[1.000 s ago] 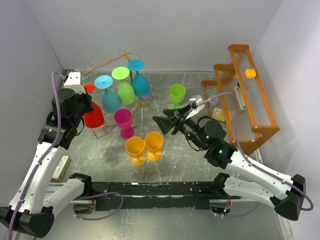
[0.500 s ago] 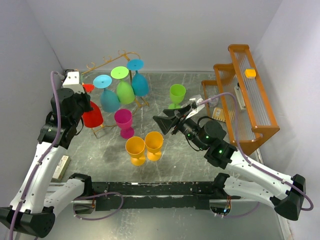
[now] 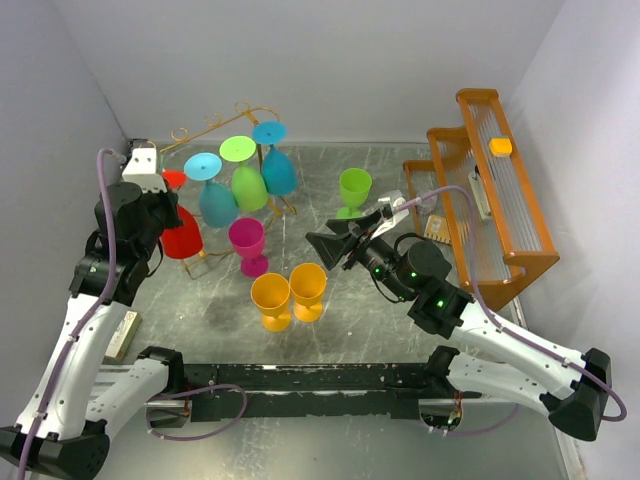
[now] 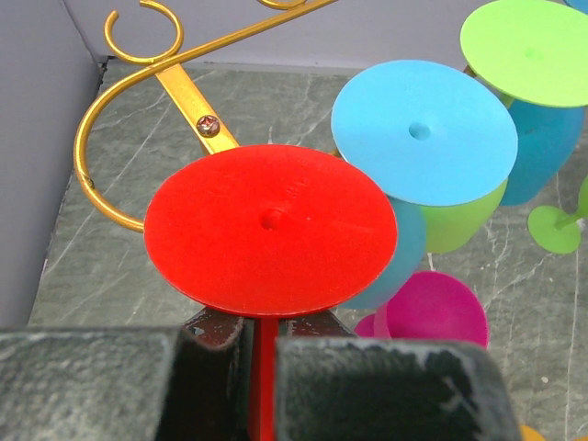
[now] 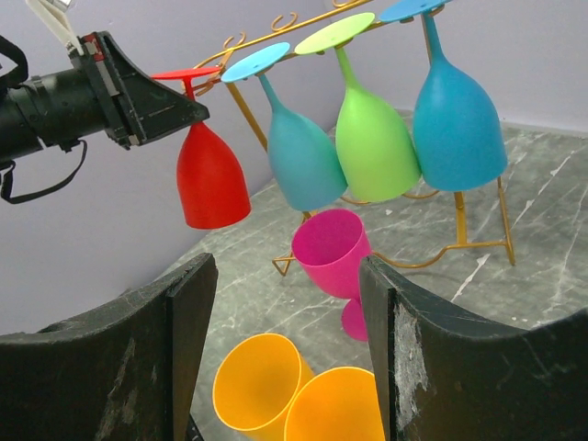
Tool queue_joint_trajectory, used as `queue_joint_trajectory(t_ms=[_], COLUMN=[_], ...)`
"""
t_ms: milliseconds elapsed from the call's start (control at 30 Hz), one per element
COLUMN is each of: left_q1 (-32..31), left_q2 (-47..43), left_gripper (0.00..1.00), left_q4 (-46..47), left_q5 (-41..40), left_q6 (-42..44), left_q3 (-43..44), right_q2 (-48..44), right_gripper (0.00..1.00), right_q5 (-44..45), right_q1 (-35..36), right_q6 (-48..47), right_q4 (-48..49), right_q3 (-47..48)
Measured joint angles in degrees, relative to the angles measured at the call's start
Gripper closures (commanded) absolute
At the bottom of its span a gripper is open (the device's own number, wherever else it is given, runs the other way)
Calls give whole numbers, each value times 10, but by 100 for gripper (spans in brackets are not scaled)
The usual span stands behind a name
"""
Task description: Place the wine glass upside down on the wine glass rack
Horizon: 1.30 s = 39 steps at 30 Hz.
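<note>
My left fingers (image 4: 92, 386) pinch the red wine glass (image 4: 271, 230) by its stem. I fear its foot missing the rack (image 4: 184, 92) rails ahead; my right fingers (image 5: 188, 312) gape wide.

Marbled table (image 3: 330, 175) with wine glass rack (image 4: 186, 95)

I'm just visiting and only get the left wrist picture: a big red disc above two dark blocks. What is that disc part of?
Observer: The foot of a red wine glass; the right wrist view shows its bowl hanging upside down below the left gripper, shut on the stem.
Visitor: Is the other arm helping?
Observer: No; from above, the right gripper stands open and empty beside two orange wine glasses, apart from the wine glass rack.
</note>
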Motion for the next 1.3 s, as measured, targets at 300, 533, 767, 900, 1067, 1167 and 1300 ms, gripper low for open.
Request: queue_joint_trajectory(t_ms=[300,533,767,900,1067,1167,1300], left_q1=[0,1,1,2,2,2,2], left_q2=[-28,-33,-33,-32,-24,-18,-16], left_gripper=[93,93,93,93,84,75,67], left_q4=[-23,-17,-7,0,9,17,17], left_q5=[16,52,74,72,49,37,33], left_q6=[24,41,58,59,50,41,29], left_q3=[-6,-16,-28,-31,-31,-31,-31], right_q2=[0,0,-1,-1,-1,-1,-1], right_gripper=[36,36,36,36,36,36,36], right_q5=[0,0,0,0,1,2,2], right_q1=[0,0,0,0,0,0,0], right_q6=[0,1,0,0,0,0,0], right_q4=[0,0,0,0,0,0,0], right_q3=[-2,-3,-7,-8,-8,-8,-8])
